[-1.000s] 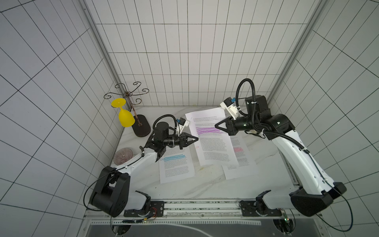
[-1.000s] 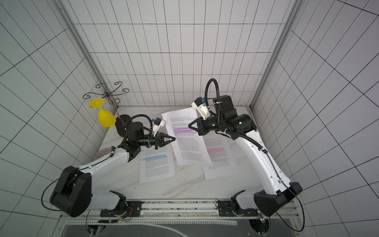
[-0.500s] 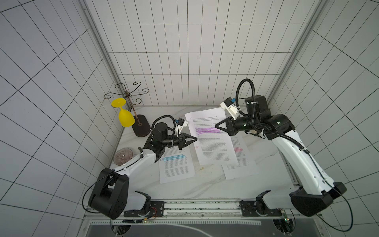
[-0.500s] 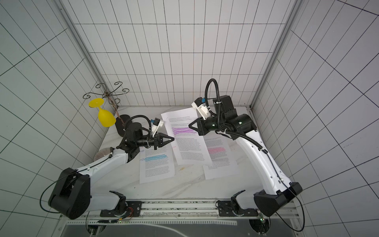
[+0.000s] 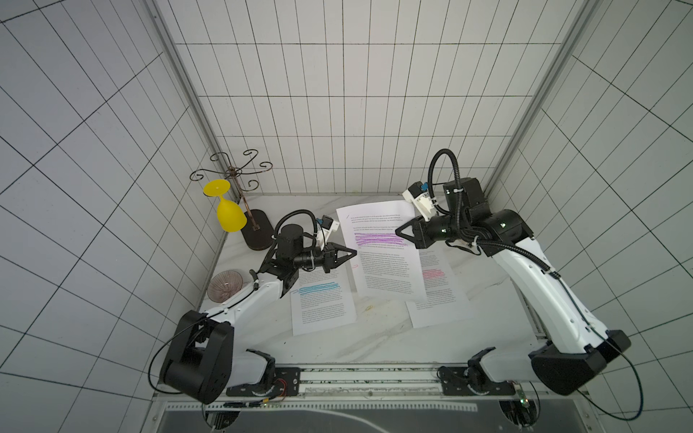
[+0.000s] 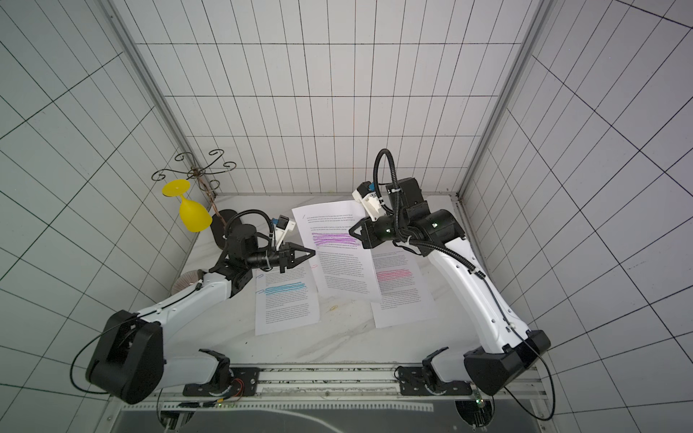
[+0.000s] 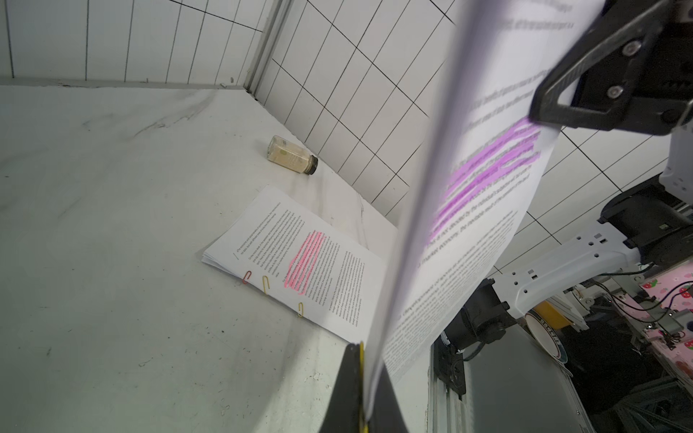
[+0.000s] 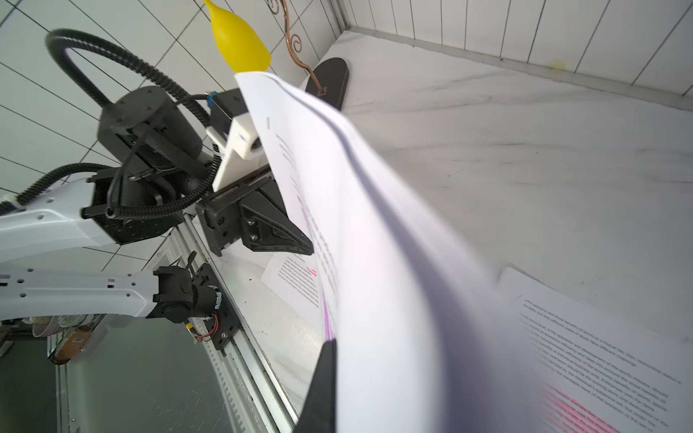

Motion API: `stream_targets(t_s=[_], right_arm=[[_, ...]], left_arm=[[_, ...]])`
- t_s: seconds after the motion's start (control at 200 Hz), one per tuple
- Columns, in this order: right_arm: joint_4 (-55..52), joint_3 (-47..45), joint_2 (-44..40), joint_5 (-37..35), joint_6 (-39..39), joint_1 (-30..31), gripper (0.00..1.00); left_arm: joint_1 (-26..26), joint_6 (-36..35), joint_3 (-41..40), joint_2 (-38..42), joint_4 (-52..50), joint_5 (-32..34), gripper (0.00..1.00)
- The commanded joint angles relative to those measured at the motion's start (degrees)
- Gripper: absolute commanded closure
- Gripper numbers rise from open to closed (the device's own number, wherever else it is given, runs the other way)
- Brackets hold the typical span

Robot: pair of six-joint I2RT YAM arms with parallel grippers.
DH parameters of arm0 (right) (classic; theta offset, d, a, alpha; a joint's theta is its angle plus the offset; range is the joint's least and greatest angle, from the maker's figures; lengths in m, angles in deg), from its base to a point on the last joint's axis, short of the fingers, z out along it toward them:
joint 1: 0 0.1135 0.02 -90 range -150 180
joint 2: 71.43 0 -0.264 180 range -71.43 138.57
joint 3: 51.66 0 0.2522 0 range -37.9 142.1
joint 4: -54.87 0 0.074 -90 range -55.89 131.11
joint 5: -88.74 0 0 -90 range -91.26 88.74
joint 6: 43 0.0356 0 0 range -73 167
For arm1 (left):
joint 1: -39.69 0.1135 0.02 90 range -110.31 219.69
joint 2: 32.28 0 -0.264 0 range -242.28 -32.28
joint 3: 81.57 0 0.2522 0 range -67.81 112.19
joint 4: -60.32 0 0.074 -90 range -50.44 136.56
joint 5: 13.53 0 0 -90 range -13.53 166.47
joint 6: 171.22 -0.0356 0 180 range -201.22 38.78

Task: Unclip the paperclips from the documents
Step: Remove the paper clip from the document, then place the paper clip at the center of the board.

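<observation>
With the left gripper (image 5: 353,254) and right gripper (image 5: 399,233) clamped on the purple-banded document (image 5: 382,273), little is judged done — three paperclips (image 7: 265,283) are still seen on the pink-banded document (image 7: 330,277).

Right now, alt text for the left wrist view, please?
A purple-highlighted document fills the foreground, seen nearly edge-on and pinched at its far side by the right arm's fingers. Behind it a pink-highlighted document lies on the marble table with three paperclips along one edge, and a small jar lies on its side beyond.

place: robot lab cell | signs: gridded white walls (image 5: 337,112); marble tabletop (image 5: 318,348); robot arms (image 5: 532,285) on metal rail (image 5: 369,375)
</observation>
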Motion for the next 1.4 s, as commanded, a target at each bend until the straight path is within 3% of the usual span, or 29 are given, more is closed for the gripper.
stream_targets(t_s=[0.0, 0.34, 0.465, 0.575, 0.695, 0.855, 1.074, 1.254, 1.394], right_arm=[[-1.13, -3.01, -2.85, -6.7, 0.73, -4.11, 1.0], [0.53, -4.53, -3.33, -5.58, 0.59, -7.76, 1.0], [1.3, -5.58, -3.4, -5.82, 0.85, -7.89, 1.0], [2.11, -6.09, -2.69, -6.68, 1.2, -8.01, 1.0], [3.09, -6.39, -1.19, -7.81, 1.68, -8.33, 1.0], [4.73, -6.72, 0.27, -8.85, 2.34, -8.83, 1.0], [5.73, -8.0, 0.63, -9.25, 2.32, -9.41, 1.0], [6.29, -9.9, -0.16, -8.91, 2.15, -9.83, 1.0], [6.6, -10.48, -0.04, -8.56, 2.23, -9.95, 1.0]], left_arm=[[4.09, -1.73, -3.09, -0.26, -9.57, 7.8, 1.0], [4.51, -4.51, -4.29, -0.89, -14.73, 9.2, 1.0], [2.74, -7.67, -3.15, -1.33, -21.45, 12.76, 1.0], [-4.08, -9.96, -1.33, -2.52, -30.79, 20.28, 1.0], [-14.0, -7.82, 1.53, -7.14, -39.18, 26.59, 1.0], [-25.3, -4.83, 3.11, -11.11, -39.86, 30.31, 1.0], [-31.59, -3.3, 4.89, -14.58, -39.87, 32.4, 1.0], [-33.02, -3.47, 5.19, -16.12, -39.1, 32.59, 0.9], [-33.46, -3.3, 5.16, -16.44, -38.5, 32.33, 0.56]])
